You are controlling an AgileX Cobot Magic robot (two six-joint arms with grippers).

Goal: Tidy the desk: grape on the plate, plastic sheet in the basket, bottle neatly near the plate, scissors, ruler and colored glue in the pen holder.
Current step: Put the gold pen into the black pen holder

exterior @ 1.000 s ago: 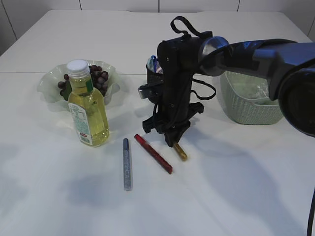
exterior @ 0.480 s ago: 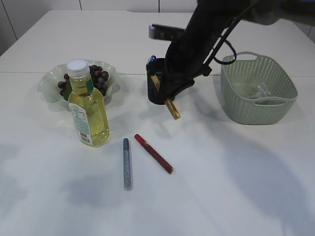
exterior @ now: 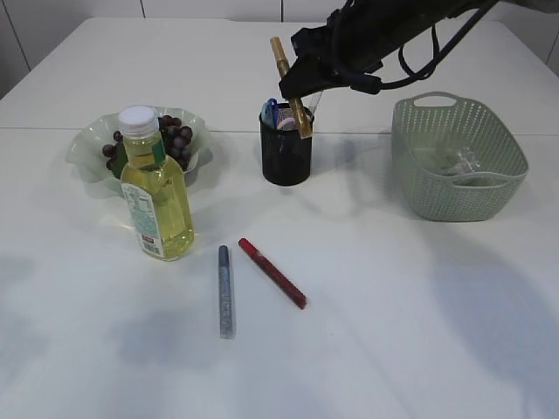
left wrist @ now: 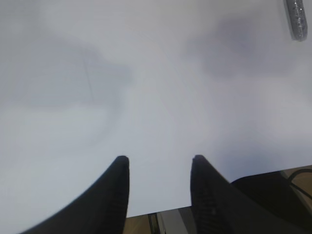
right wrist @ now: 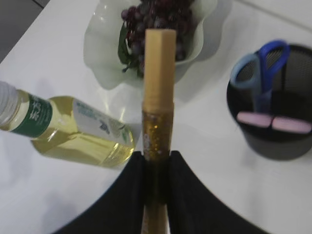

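Observation:
My right gripper (exterior: 306, 80) (right wrist: 156, 154) is shut on a gold glitter glue stick (exterior: 289, 84) (right wrist: 158, 92), held tilted in the air just above the black mesh pen holder (exterior: 286, 155) (right wrist: 273, 141). Blue-handled scissors (right wrist: 263, 68) and a pink item stand in the holder. A red glue stick (exterior: 272, 272) and a silver one (exterior: 225, 291) lie on the table in front. The yellow bottle (exterior: 156, 190) stands upright before the pale green plate (exterior: 87, 148), which holds the grapes (exterior: 171, 133). My left gripper (left wrist: 158, 161) is open over bare table.
A green woven basket (exterior: 458, 166) sits at the right with clear plastic sheet (exterior: 460, 161) inside. The silver glue stick's end (left wrist: 295, 18) shows at the top right of the left wrist view. The table edge lies below the left fingers.
The right gripper has lifted the gold glue stick off the table and carried it up and back, from beside the red stick to above the pen holder. The left gripper looks unchanged.

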